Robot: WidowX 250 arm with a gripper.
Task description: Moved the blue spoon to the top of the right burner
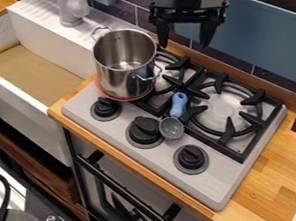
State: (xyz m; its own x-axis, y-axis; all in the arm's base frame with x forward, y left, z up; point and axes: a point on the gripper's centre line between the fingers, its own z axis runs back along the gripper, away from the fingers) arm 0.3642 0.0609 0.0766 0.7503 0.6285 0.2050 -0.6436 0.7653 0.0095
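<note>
My gripper [185,33] hangs open at the top centre, above the back of the stove, with nothing between its fingers. The blue spoon [178,105] lies near the middle of the stove, left of the right burner [223,109]. Its blue handle points to the back, over the grate between the burners, and its grey bowl rests at the front by the middle knob. The gripper is higher than the spoon and farther back, apart from it.
A steel pot [123,67] stands at the stove's left side, partly over the left burner. Black knobs [191,158] line the stove's front. A white sink [33,77] with a grey faucet [70,3] is at left. Wooden counter [278,172] borders the stove at right.
</note>
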